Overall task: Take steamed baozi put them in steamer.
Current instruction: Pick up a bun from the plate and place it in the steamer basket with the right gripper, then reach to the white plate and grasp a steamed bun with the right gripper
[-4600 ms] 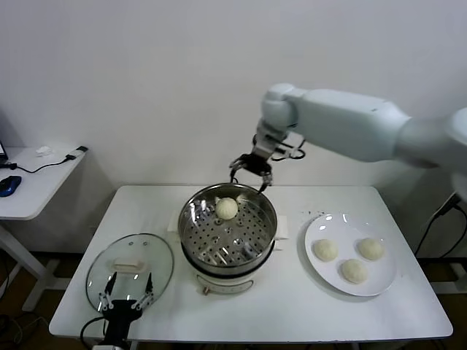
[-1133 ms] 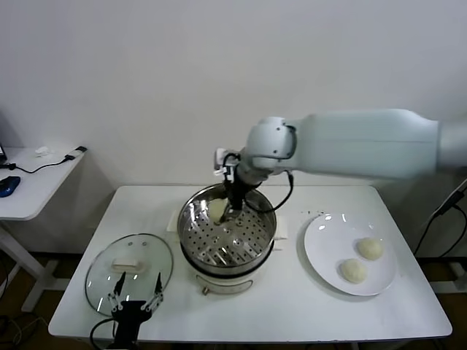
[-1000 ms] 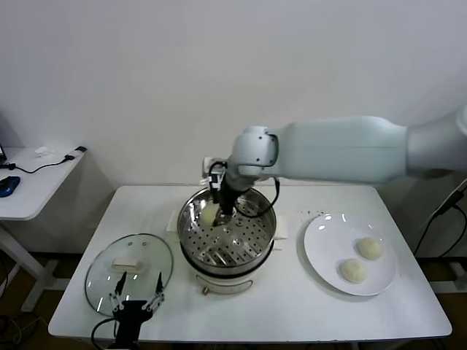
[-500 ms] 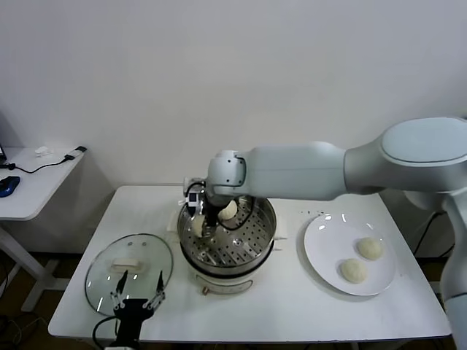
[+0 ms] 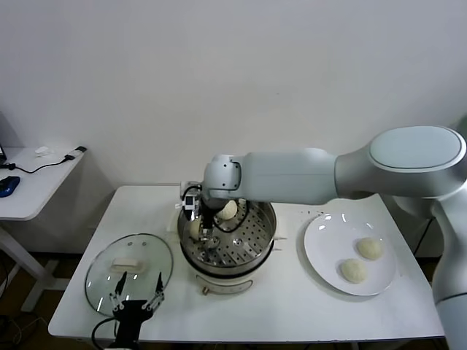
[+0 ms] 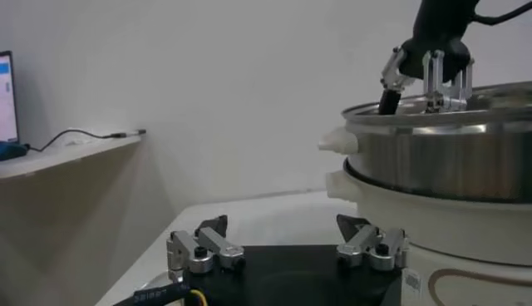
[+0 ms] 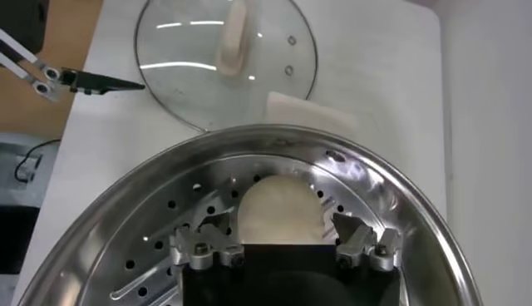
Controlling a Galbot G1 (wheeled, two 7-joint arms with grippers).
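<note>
The right gripper (image 5: 201,232) is reaching down into the steamer (image 5: 264,235) at its left inner wall, the long white arm stretching across from the robot's right side over the table (image 5: 292,306). In the right wrist view the two fingers (image 7: 204,247) are standing spread wide on either side of a baozi (image 7: 278,211), which is sitting on the perforated floor against the steel wall; the pads are looking apart from the dough rather than pressing it, so the bun is resting free and the gripper is holding nothing. In the head view that same bun (image 5: 194,228) is showing only as a pale patch beside the gripper, partly hidden by it. A second baozi (image 5: 229,210) is lying farther back in the basket, near the far rim. Two more baozi are waiting on the white plate (image 5: 318,257) to the right of the steamer: one (image 5: 370,249) toward the back and one (image 5: 354,271) nearer the front edge, close together but not touching. The left gripper (image 5: 136,299) is hovering low at the front left of the table, over the glass lid (image 5: 130,262) that is lying flat there; its fingers (image 6: 197,249) are splayed wide apart and gripping nothing. A side desk (image 5: 29,182) with cables is standing off to the left, well apart from the work
</note>
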